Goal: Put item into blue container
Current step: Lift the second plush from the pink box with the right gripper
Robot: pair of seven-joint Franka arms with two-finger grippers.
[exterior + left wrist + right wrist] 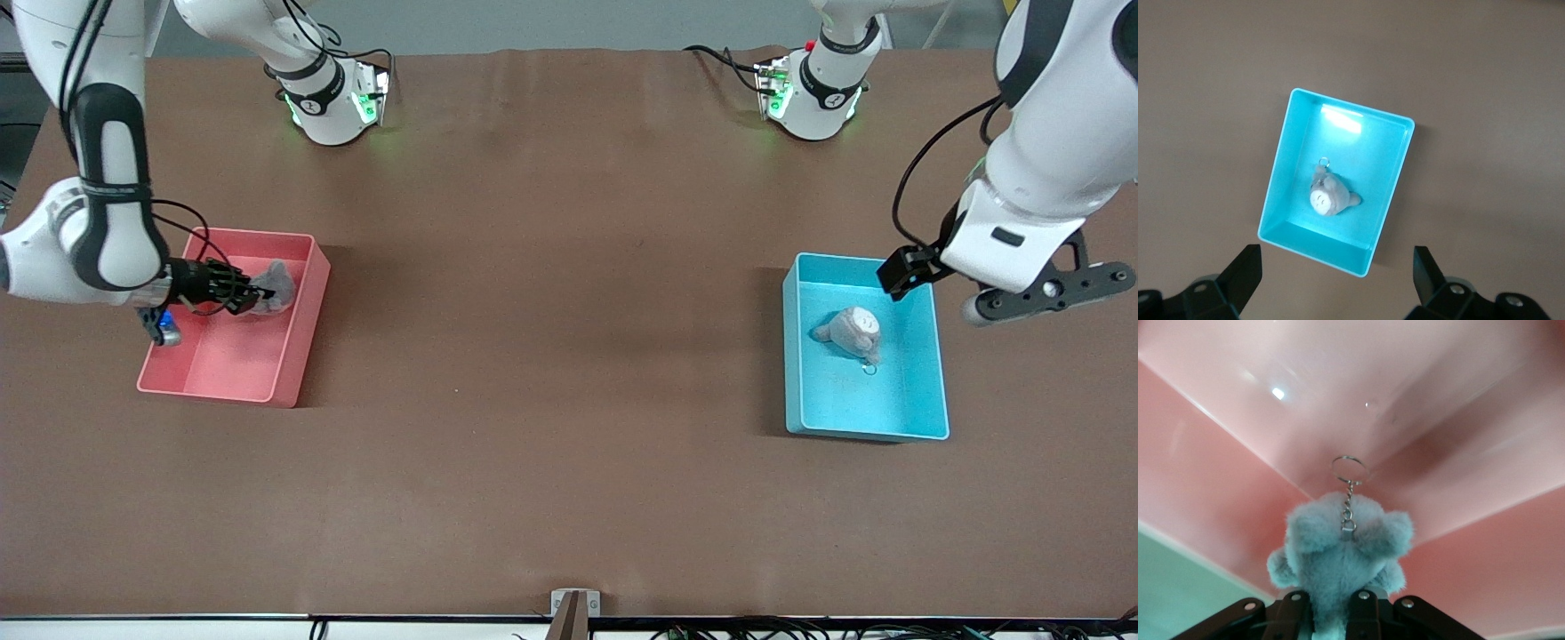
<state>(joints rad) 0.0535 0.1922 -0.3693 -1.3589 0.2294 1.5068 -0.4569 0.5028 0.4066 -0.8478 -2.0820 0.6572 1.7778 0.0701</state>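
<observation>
Robotics lab — two arm bases [333, 102] bolted on brown-covered table [551, 311]

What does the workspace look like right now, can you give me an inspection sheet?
Surface: brown table, bare between the bins.
Job's things: blue container holds a grey plush keychain; second grey plush in the pink bin.
Clutter: nothing seen.
Grippers: right claw shut on the second grey plush inside the pink bin; left claw open, over the blue container.
Cables: black leads on the arms.
Surroundings: arm bases, wires along the near table edge.
</observation>
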